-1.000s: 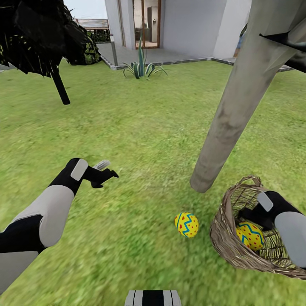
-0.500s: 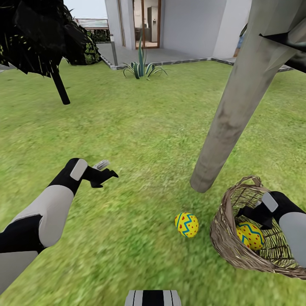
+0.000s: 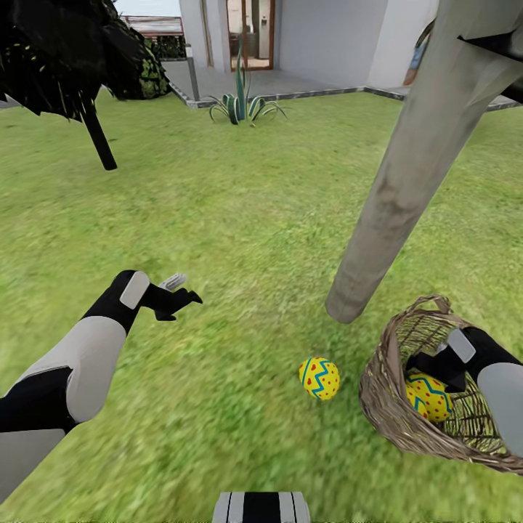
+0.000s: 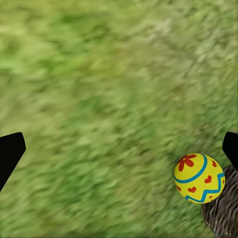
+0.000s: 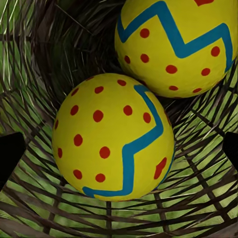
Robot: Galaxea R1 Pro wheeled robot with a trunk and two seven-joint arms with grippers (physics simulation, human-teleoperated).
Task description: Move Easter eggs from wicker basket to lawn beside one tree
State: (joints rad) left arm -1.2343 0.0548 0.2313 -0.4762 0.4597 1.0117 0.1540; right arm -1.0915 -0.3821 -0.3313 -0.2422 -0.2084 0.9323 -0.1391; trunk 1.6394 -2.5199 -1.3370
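right gripper (image 3: 428, 361) reaching into wicker basket (image 3: 396, 418), spread over eggs (image 5: 113, 137) | left gripper (image 3: 181, 288) outstretched, spread, empty

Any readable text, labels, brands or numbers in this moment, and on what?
None. The Easter eggs in the wicker basket and the one on the lawn carry only zigzags, dots and small shapes, no letters. The house shows no sign.
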